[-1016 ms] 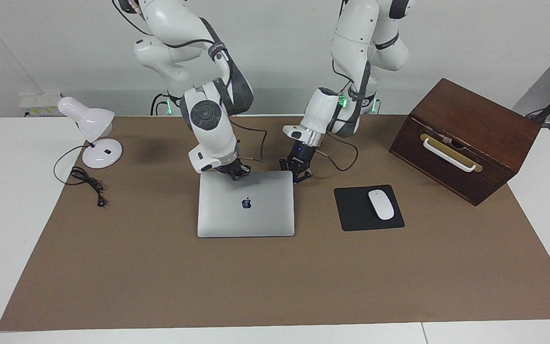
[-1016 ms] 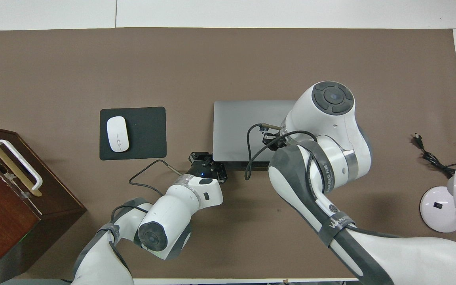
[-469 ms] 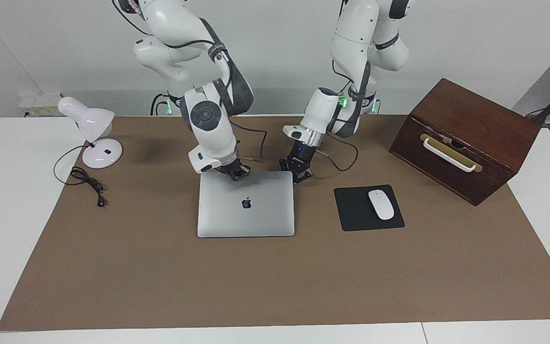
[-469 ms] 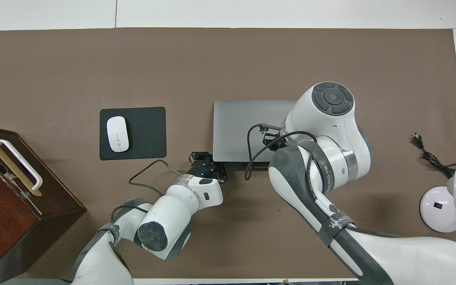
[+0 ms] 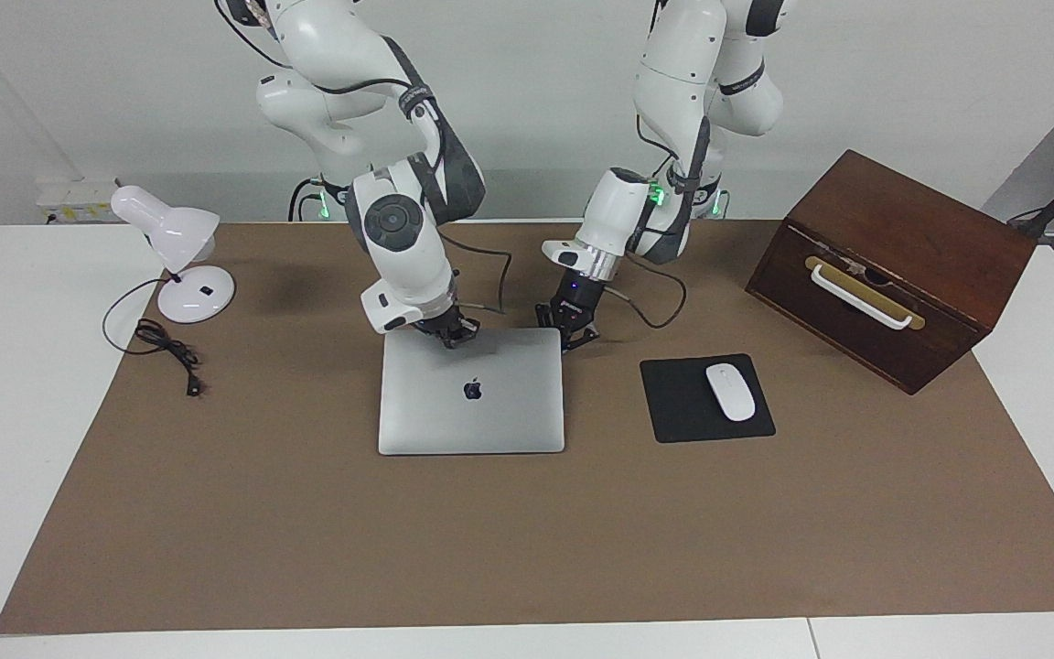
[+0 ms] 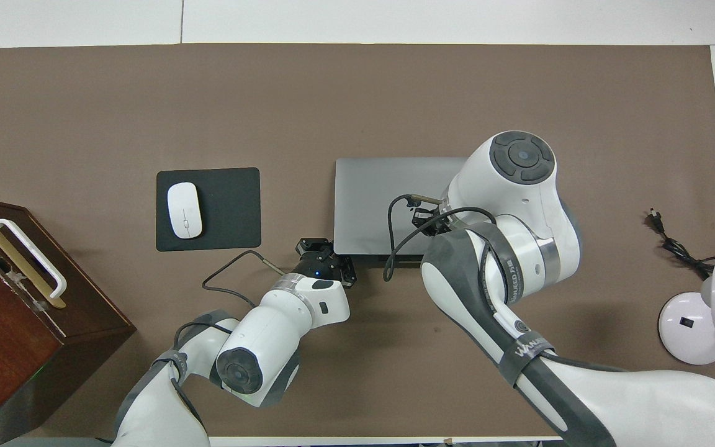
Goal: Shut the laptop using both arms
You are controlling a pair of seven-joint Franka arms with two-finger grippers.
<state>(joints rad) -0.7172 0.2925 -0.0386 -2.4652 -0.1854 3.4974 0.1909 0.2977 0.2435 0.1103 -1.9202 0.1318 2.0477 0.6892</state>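
Note:
The silver-grey laptop (image 5: 471,403) lies on the brown mat with its lid partly raised on the robots' side and the dark apple logo facing up; it also shows in the overhead view (image 6: 373,198). My right gripper (image 5: 454,331) is low over the laptop's edge nearest the robots, and the right arm covers it in the overhead view. My left gripper (image 5: 572,331) is low beside the laptop's robot-side corner, toward the left arm's end of the table; it also shows in the overhead view (image 6: 326,253). I cannot see whether either gripper touches the lid.
A black mouse pad (image 5: 706,398) with a white mouse (image 5: 730,392) lies beside the laptop toward the left arm's end. A brown wooden box (image 5: 893,265) with a white handle stands at that end. A white desk lamp (image 5: 181,261) and its cord (image 5: 166,348) are at the right arm's end.
The right gripper has hardly moved. The laptop and the left arm have not visibly moved.

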